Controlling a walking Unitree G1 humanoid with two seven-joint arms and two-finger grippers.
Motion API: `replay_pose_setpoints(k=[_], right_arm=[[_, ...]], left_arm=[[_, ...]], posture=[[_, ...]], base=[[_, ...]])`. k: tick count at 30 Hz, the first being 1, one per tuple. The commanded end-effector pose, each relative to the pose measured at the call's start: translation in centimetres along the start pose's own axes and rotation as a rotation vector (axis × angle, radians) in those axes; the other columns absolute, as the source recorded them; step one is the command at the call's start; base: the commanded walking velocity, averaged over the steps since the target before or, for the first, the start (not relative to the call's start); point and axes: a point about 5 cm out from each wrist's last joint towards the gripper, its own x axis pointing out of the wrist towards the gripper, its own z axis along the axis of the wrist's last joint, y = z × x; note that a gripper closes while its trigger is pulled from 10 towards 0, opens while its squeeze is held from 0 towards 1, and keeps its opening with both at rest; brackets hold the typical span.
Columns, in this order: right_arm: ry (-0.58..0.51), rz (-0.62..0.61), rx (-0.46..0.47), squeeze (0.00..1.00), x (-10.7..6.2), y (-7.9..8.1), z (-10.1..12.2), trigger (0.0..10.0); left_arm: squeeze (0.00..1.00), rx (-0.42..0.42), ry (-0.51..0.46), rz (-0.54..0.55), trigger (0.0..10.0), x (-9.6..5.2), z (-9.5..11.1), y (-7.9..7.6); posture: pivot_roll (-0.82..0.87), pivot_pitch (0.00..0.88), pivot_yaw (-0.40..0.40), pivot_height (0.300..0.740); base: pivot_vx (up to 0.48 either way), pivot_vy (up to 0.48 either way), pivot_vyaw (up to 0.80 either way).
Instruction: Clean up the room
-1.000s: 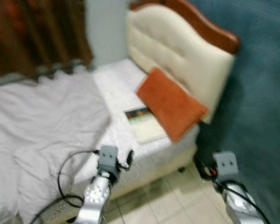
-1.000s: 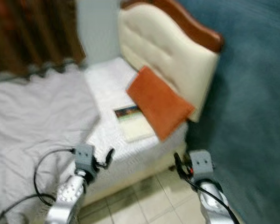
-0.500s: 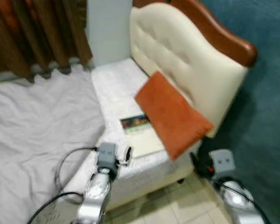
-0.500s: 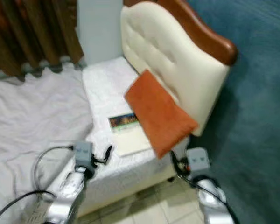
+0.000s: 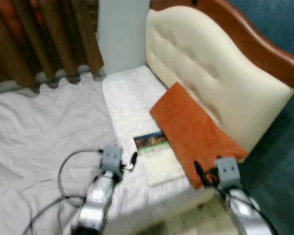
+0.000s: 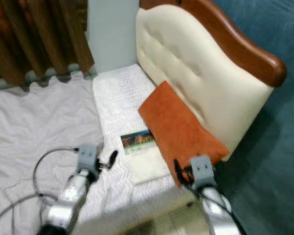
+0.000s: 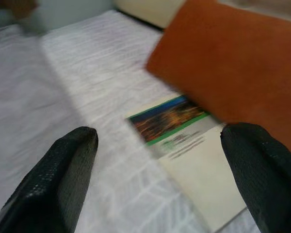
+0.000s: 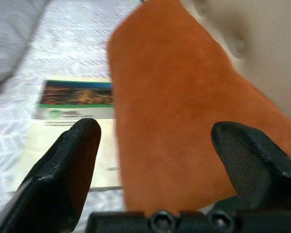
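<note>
Both grippers hover over the white quilted mattress [image 5: 130, 95], fingers spread wide, gripping nothing. Left gripper [image 7: 160, 179] faces the flat cream booklet with a green-edged photo strip [image 5: 158, 154]; right gripper [image 8: 160, 165] faces the orange rectangular cushion [image 5: 193, 129] leaning on the cream padded headboard [image 5: 210, 73].

Home bedroom: bed [image 5: 132, 98], padded headboard [image 5: 210, 73], brown curtains [image 5: 39, 39].
</note>
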Motion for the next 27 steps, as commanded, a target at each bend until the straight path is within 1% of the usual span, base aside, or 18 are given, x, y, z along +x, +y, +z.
replay_pose_setpoints(k=[1,6,8,9,10,11,12,14,15,16,17,18,20,21,22,24,25,27], right_arm=[[-0.009,-0.006,0.005,0.00,-0.1,0.0,0.2,10.0],[-0.022,-0.009,0.019,0.00,-0.8,0.2,0.3,10.0],[-0.037,-0.003,0.020,0.00,-2.1,0.6,0.6,10.0],[-0.043,0.001,0.019,0.00,-2.6,0.8,0.9,10.0],[-0.043,0.001,0.019,0.00,-2.6,0.8,0.9,10.0],[-0.050,0.005,0.015,0.00,-3.2,1.1,1.2,10.0],[-0.056,0.007,0.014,0.00,-3.6,1.3,1.5,10.0],[-0.060,0.022,0.003,0.00,-5.2,2.1,2.1,10.0],[-0.051,0.028,0.001,0.00,-5.9,2.5,1.9,10.0],[-0.051,0.028,0.001,0.00,-5.9,2.5,1.9,10.0],[-0.041,0.032,0.001,0.00,-6.4,2.9,1.7,10.0],[-0.041,0.034,0.003,0.00,-7.2,3.4,2.0,10.0],[-0.030,0.031,0.008,0.00,-7.6,3.6,1.7,10.0],[-0.022,0.028,0.017,0.00,-8.7,4.2,1.8,10.0],[-0.022,0.028,0.017,0.00,-8.7,4.2,1.8,10.0],[0.007,0.030,0.029,0.00,-11.2,5.0,1.9,10.0],[0.007,0.030,0.029,0.00,-11.2,5.0,1.9,10.0],[0.051,0.036,0.035,0.00,-13.3,5.5,1.7,10.0]], left_arm=[[0.00,0.022,0.014,-0.032,10.0,0.1,-0.1,-0.4],[0.00,-0.026,0.045,-0.060,10.0,0.4,-0.7,-1.5],[0.00,-0.065,0.122,-0.102,10.0,1.2,-1.5,-3.0],[0.00,-0.072,0.162,-0.127,10.0,1.5,-1.9,-3.8],[0.00,-0.072,0.162,-0.127,10.0,1.5,-1.9,-3.8],[0.00,-0.107,0.217,-0.143,10.0,2.0,-2.2,-4.6],[0.00,-0.132,0.250,-0.154,10.0,2.3,-2.4,-5.2],[0.00,-0.175,0.334,-0.223,10.0,2.7,-2.6,-7.0],[0.00,-0.187,0.366,-0.261,10.0,2.8,-2.6,-7.9],[0.00,-0.187,0.366,-0.261,10.0,2.8,-2.6,-7.9],[0.00,-0.184,0.381,-0.277,10.0,2.9,-2.5,-8.4],[0.00,-0.172,0.379,-0.275,10.0,3.0,-2.4,-8.4],[0.00,-0.157,0.379,-0.267,10.0,3.1,-2.3,-8.4],[0.00,-0.113,0.357,-0.237,10.0,3.4,-1.9,-8.1],[0.00,-0.113,0.357,-0.237,10.0,3.4,-1.9,-8.1],[0.00,0.032,0.275,-0.170,10.0,4.2,-0.5,-7.4],[0.00,0.032,0.275,-0.170,10.0,4.2,-0.5,-7.4],[0.00,0.056,0.223,-0.121,10.0,4.7,0.4,-7.0]], posture=[[-0.09,0.105,0.002,0.740],[-0.12,0.137,0.017,0.740],[-0.16,0.226,0.017,0.740],[-0.17,0.246,0.017,0.740],[-0.17,0.246,0.017,0.740],[-0.20,0.313,0.010,0.740],[-0.20,0.329,0.010,0.740],[-0.28,0.458,0.034,0.740],[-0.29,0.477,0.035,0.740],[-0.29,0.477,0.035,0.740],[-0.30,0.495,0.039,0.740],[-0.33,0.536,0.044,0.740],[-0.33,0.536,0.044,0.740],[-0.36,0.583,0.052,0.740],[-0.36,0.583,0.052,0.740],[-0.38,0.627,0.058,0.740],[-0.38,0.627,0.058,0.740],[-0.40,0.643,0.050,0.740]], base=[[0.480,0.000,-0.80],[0.480,0.000,-0.79],[0.240,0.000,0.00],[0.000,0.000,0.00],[0.000,0.000,0.00],[0.000,0.000,0.00],[0.000,0.000,0.00],[0.000,0.000,0.00],[0.000,0.000,0.00],[0.000,0.000,0.00],[0.000,0.000,0.00],[0.000,0.000,0.00],[0.000,0.000,0.00],[0.000,0.000,0.00],[0.000,0.000,0.00],[0.000,0.000,0.00],[0.000,0.000,0.00],[0.000,0.000,0.00]])
